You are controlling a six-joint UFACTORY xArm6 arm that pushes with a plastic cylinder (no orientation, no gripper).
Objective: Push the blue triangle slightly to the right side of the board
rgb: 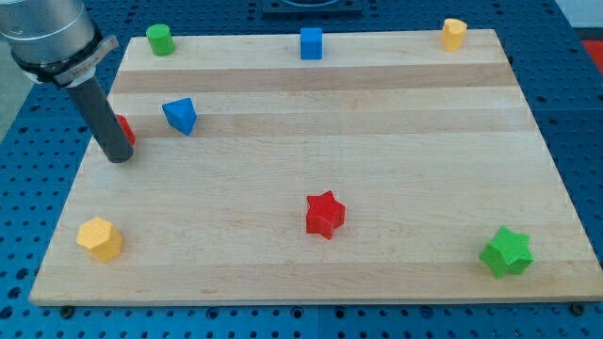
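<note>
The blue triangle (179,116) lies on the wooden board (377,160) at the upper left. My tip (118,158) rests on the board to the left of the triangle and slightly below it, with a gap between them. A red block (124,129) sits just behind the rod, mostly hidden by it, so its shape cannot be made out.
A green cylinder (160,40) is at the top left, a blue cube (311,43) at the top middle, a yellow block (454,33) at the top right. A red star (325,214) is at lower centre, a green star (507,251) at lower right, a yellow hexagon (100,238) at lower left.
</note>
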